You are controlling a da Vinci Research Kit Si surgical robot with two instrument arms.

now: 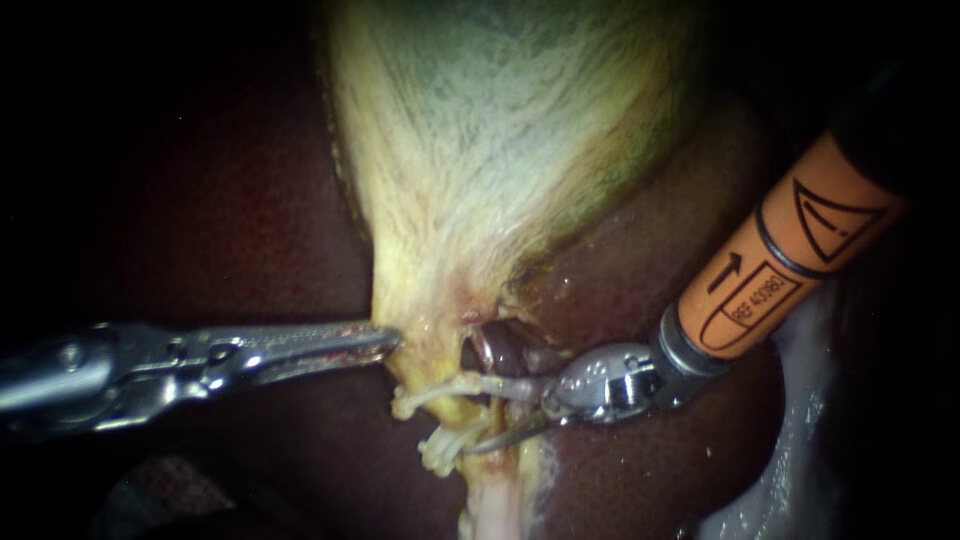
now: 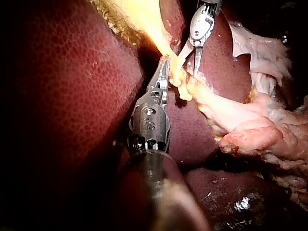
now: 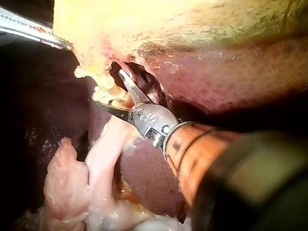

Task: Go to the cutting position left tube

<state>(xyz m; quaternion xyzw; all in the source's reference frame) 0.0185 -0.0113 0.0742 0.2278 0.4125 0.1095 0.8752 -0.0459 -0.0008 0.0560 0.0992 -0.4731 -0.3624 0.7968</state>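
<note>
Approach step, nearly complete. Right instrument point(image 1: 480, 397), below the gallbladder point(image 1: 500, 150) neck: jaws spread astride a pale tube point(image 1: 440, 388). Left instrument point(image 1: 390, 338): jaws pinching that neck. Next move: seat the tube squarely between the blades.

Gallbladder point(image 1: 500, 130) on liver point(image 1: 230, 200), tubes point(image 1: 450, 388) below it

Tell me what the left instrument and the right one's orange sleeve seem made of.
Left instrument: likely polished steel, silvery with bright glints. Orange sleeve: probably plastic or a coating, smooth, evenly coloured, with soft sheen.
</note>
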